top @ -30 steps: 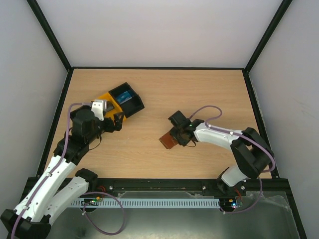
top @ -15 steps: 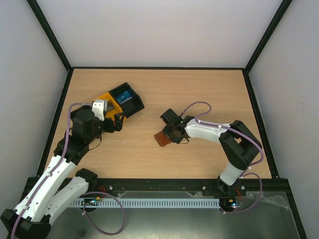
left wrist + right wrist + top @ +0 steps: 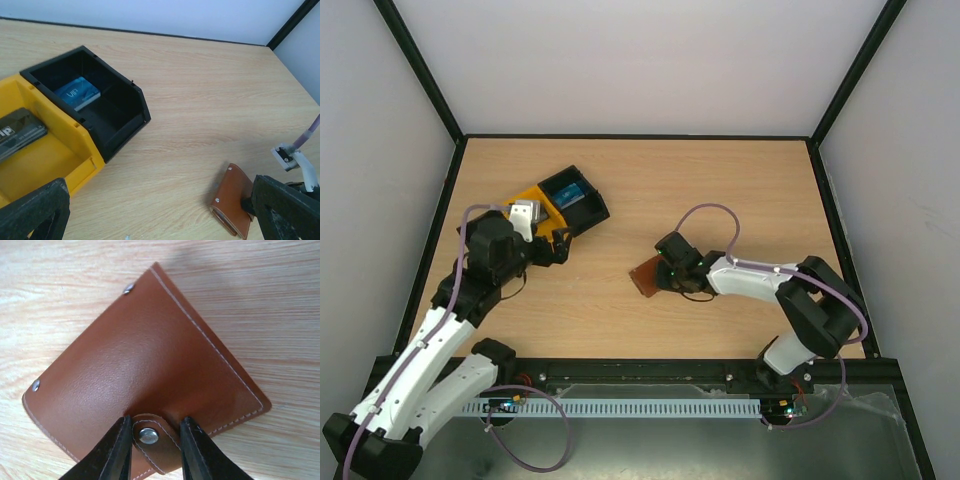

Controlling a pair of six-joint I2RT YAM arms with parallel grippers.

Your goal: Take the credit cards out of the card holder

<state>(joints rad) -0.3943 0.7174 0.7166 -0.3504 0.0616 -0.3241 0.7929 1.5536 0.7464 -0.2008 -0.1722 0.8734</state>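
The brown card holder lies folded shut on the table at the middle; it also shows in the left wrist view and fills the right wrist view. My right gripper has its fingertips closed against both sides of the holder's snap tab. The blue card lies in the black tray. The dark card lies in the yellow tray. The pale card is out of view. My left gripper is open and empty beside the yellow tray.
The two trays stand side by side at the back left. Black frame rails run along the table's edges. The right arm's cable loops above the holder.
My right gripper has shifted the holder slightly left and its wrist has swung round. The left arm has barely moved.
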